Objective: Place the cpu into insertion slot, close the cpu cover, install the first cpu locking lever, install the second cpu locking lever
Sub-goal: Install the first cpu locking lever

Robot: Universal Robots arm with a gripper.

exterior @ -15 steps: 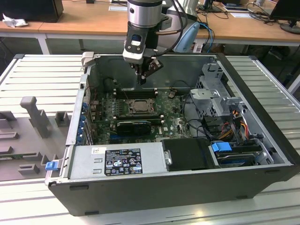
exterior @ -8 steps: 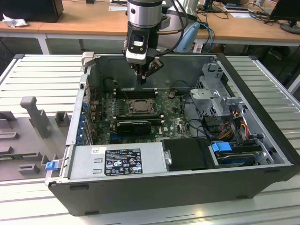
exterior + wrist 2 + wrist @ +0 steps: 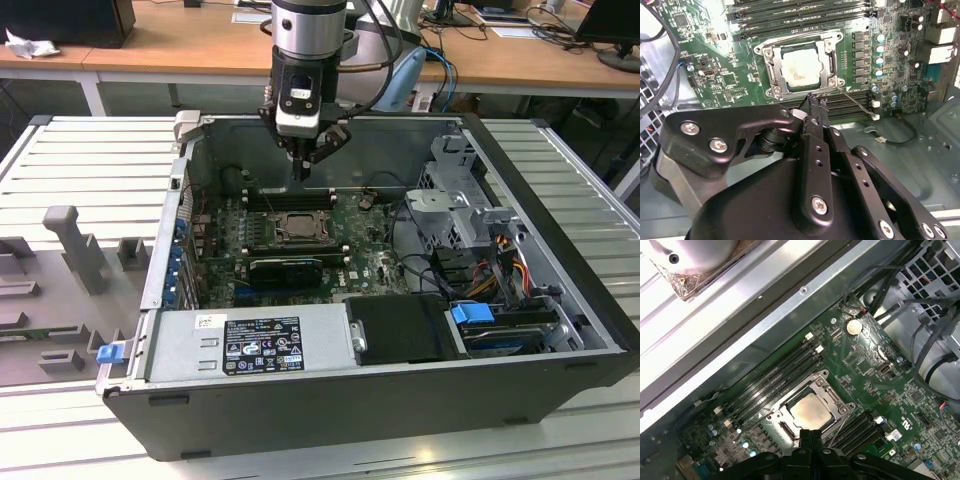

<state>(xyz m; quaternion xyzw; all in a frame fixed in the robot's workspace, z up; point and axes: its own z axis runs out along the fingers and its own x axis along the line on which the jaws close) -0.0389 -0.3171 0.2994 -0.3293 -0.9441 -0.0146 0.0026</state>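
The black two-fingered gripper is found with its fingers pressed together and nothing held between them. Just past the fingertips, a thin silvery wire rod, judged to be a cpu locking lever, is seen angled away from the socket corner, apparently unlatched. Beyond it, the thin square silvery-grey cpu cover is laid flat. It frames the pale silvery-beige square cpu, which is seated in the dark, metal-rimmed insertion slot. Placement and cover closing are judged done, and the lever stage is in hand. A narrow, sure contact on the wire is called for. Long black memory slots are noted farthest off.
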